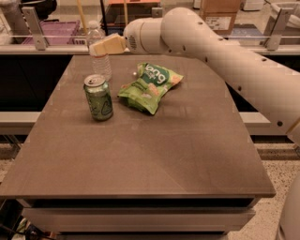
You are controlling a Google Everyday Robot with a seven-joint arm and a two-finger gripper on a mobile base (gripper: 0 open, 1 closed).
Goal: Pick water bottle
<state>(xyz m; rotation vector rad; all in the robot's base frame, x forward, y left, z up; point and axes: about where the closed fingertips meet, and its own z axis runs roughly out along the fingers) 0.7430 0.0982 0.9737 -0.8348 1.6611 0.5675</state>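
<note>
Clear water bottle (102, 66) stands upright at far-left of table (140, 154), just behind green can (98, 97); chip bag (149, 87) nearby. Tan gripper (97, 48) sits across bottle's upper part; gripping or not, can't tell.

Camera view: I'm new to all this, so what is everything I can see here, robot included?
water bottle: one, clear with a white cap, far left of the table, behind the can
soda can: one, green, upright, left side of the table
snack bag: one, green, lying flat to the right of the can
table: one, brown, fills the middle of the view
crate: one, purple, behind the table at far left
cardboard box: one, tan, behind the table at top right
arm: one, white, comes in from the right
gripper: one, pale yellow, level with the bottle's upper part
</note>
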